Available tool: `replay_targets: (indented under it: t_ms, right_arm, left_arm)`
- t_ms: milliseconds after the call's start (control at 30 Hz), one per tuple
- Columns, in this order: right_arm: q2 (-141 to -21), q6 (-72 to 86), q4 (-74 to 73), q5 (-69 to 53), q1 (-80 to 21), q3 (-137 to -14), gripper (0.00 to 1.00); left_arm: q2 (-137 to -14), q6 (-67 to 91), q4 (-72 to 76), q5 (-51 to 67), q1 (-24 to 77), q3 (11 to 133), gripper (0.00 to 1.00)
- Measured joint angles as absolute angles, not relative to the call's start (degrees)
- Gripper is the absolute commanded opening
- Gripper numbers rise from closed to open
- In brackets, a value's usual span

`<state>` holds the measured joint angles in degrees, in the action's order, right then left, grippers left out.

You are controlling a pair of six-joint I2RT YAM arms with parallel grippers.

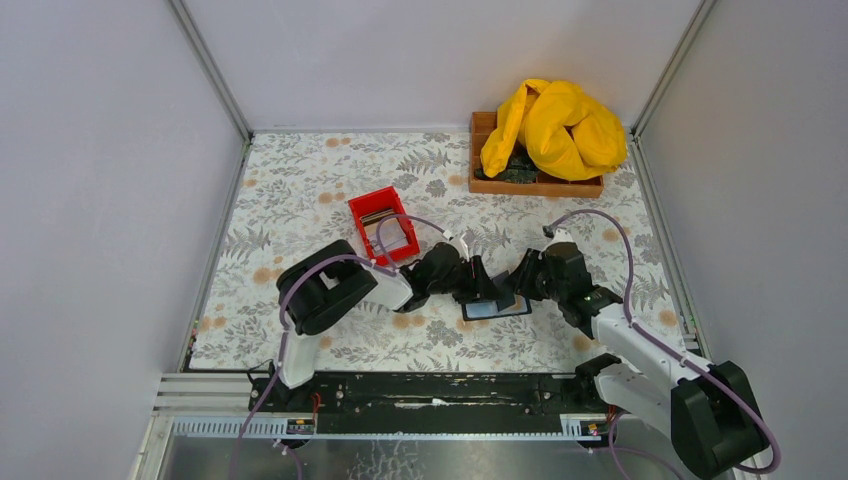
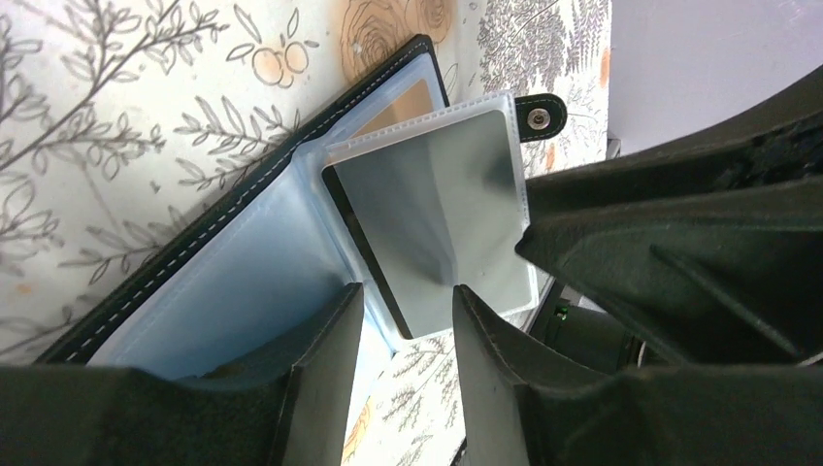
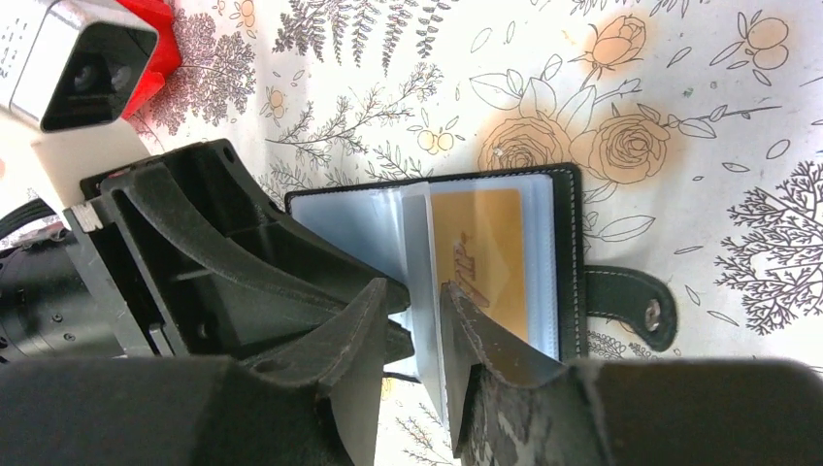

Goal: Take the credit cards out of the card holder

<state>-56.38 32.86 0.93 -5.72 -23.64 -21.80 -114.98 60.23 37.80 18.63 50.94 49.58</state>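
Observation:
The card holder lies open on the flowered cloth between my two grippers, black with pale clear sleeves. In the left wrist view one sleeve stands raised with a grey, dark-edged card inside. My left gripper is open, its fingertips either side of that sleeve's lower corner, the left finger over the holder's left page. In the right wrist view a tan card sits in the right-hand page. My right gripper straddles an upright sleeve seen edge-on; the sleeve rests by the right finger, with a gap to the left one.
A small red bin stands just behind the left gripper. At the back right a wooden tray carries a yellow cloth. The holder's snap strap sticks out to its side. White walls close in the table.

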Motion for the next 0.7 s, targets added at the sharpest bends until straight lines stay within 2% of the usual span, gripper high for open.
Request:
replay_targets:
  t_ms: [600,700]
  right_arm:
    - [-59.7,34.3,7.0,-9.7,-23.8,-19.7,0.35]
    - [-60.2,34.8,7.6,-10.0,-24.5,-19.1,0.41]
  left_arm:
    - [-111.8,58.2,35.2,17.6,50.8,47.1,0.48]
    - [-111.8,58.2,35.2,17.6,50.7,47.1,0.48]
